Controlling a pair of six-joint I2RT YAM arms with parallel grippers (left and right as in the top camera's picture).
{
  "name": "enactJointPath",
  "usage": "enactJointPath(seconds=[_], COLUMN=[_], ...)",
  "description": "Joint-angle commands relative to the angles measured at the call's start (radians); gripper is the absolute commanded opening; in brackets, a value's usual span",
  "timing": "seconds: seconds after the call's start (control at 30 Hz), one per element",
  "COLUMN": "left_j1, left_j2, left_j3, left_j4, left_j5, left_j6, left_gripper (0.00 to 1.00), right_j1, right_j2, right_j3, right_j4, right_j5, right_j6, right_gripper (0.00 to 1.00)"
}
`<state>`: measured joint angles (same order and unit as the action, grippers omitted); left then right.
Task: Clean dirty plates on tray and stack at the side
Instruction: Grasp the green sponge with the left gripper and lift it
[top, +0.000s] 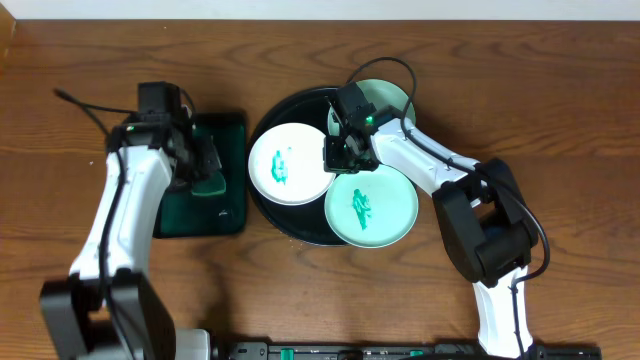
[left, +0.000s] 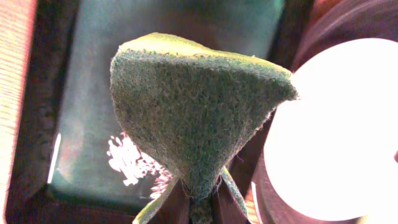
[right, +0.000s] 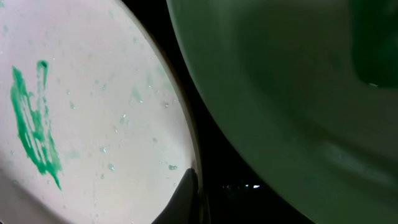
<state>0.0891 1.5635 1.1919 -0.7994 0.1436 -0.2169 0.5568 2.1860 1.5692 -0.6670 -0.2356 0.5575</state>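
Overhead and wrist views. The round black tray (top: 262, 195) sits mid-worktop (top: 560, 90) and carries all three plates. The white plate (top: 290, 163) lies in the tray's left half, with a teal-green smear (top: 280, 165) at its centre. One pale turquoise plate (top: 371, 207), smeared likewise, lies in the tray's near-right part and overhangs the rim. The second turquoise plate (top: 388, 100) lies at the tray's far-right edge, partly covered by the right arm. The right gripper (top: 343, 155) hangs over the middle of the tray, between the three plates. Its fingers are together, and in the right wrist view one fingertip (right: 186, 196) shows just at the white plate's rim, though contact cannot be judged. Just left of the black tray lies a rectangular dark green tray (top: 228, 215). Above it the left gripper (left: 198, 208) is clamped on the lower corner of a green sponge (left: 199, 106), which bulges upward from the fingers. The white plate's edge shows to the sponge's right.
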Motion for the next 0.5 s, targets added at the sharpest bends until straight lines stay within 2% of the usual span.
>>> enactJointPath(seconds=[0.0, 0.47], left_j1=[-0.002, -0.002], left_j2=[-0.027, -0.02], left_j3=[0.028, 0.028], left_j4=[0.001, 0.02], left_j5=[0.006, 0.002], left_j6=[-0.014, -0.014], left_gripper=[0.07, 0.07], right_j1=[0.007, 0.007], right_j2=[0.031, 0.03], right_j3=[-0.016, -0.016], right_j4=[-0.026, -0.025], right_j5=[-0.016, -0.016], right_j6=[-0.031, -0.031], right_gripper=[0.01, 0.01])
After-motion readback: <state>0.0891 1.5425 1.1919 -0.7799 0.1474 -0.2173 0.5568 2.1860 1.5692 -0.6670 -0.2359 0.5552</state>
